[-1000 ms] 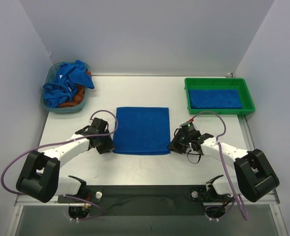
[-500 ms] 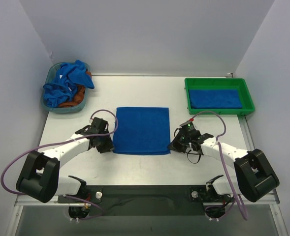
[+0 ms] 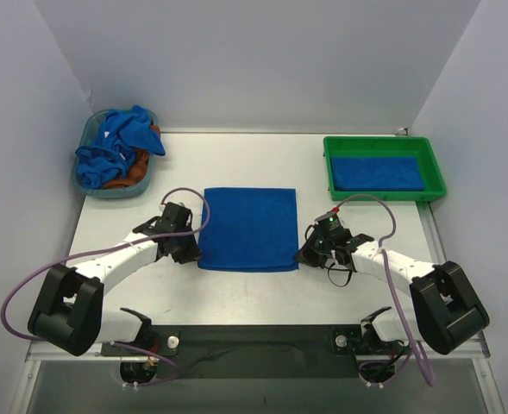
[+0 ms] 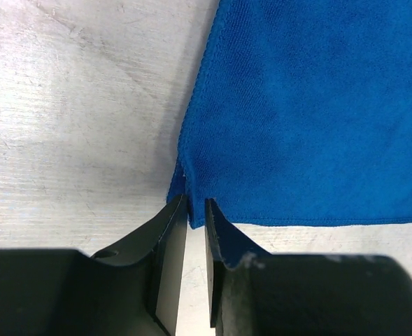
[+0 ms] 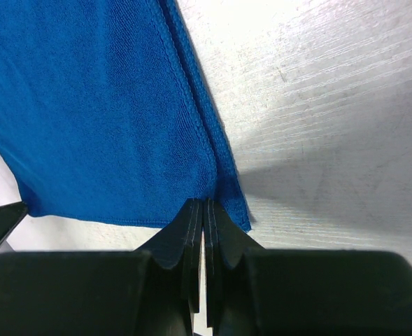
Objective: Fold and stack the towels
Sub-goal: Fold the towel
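One blue towel (image 3: 247, 228) lies flat in the middle of the table. My left gripper (image 3: 191, 253) is at its near left corner; in the left wrist view the jaws (image 4: 196, 203) have narrowed onto that puckered corner of the towel (image 4: 310, 105), with a slim gap between them. My right gripper (image 3: 304, 254) is at the near right corner. In the right wrist view its jaws (image 5: 203, 203) are pressed shut on the hem of the towel (image 5: 101, 105). A folded towel (image 3: 378, 172) lies in the green tray (image 3: 383, 197). Crumpled towels (image 3: 116, 147) fill the teal basin (image 3: 107, 193).
An orange-brown cloth (image 3: 137, 172) shows under the crumpled towels in the basin at the back left. The green tray stands at the back right. Purple cables loop from both arms over the table near the flat towel's sides.
The right jaws closed onto the near right corner. The left gripper stayed at the near left corner and its jaws narrowed on it.
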{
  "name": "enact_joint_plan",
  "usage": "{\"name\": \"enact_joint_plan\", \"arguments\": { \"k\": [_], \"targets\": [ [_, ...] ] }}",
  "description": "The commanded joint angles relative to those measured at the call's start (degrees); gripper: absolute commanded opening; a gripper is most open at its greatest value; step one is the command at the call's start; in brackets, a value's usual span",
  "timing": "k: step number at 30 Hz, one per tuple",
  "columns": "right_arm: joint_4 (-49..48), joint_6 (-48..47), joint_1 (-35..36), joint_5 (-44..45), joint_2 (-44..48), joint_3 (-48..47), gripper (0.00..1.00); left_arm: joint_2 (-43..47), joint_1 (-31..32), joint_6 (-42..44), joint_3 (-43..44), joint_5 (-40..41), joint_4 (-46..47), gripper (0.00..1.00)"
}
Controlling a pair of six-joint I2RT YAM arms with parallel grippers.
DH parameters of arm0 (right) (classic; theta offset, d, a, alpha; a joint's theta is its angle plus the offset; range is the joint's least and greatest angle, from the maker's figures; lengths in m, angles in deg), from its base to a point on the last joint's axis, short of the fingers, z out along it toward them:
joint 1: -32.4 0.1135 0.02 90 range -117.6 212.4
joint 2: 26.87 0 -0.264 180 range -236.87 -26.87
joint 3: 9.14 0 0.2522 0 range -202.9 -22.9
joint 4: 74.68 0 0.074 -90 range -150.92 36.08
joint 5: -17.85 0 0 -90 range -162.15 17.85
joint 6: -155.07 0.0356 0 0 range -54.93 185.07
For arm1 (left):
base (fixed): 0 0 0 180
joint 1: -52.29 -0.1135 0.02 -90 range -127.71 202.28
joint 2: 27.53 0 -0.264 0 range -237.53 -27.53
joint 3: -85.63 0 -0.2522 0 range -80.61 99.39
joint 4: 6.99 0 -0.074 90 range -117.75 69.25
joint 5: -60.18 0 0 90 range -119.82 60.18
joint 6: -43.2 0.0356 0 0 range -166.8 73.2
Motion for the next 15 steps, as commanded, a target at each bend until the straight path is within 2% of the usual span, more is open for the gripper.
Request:
{"name": "enact_joint_plan", "arguments": {
  "k": [1, 9, 15],
  "targets": [
    [0.00, 0.10, 0.32, 0.85, -0.23, 0.18, 0.00, -0.02, 0.49, 0.17, 1.71, 0.86, 0.97, 0.28],
    [-0.27, 0.19, 0.32, 0.67, -0.67, 0.10, 0.00, -0.72, 0.75, 0.61, 1.45, 2.09, 0.09, 0.29],
    [-0.62, 0.37, 0.32, 0.58, -1.02, 0.36, 0.00, -2.30, 1.28, 0.79, 1.80, 1.92, 0.09, 0.19]
  ]
}}
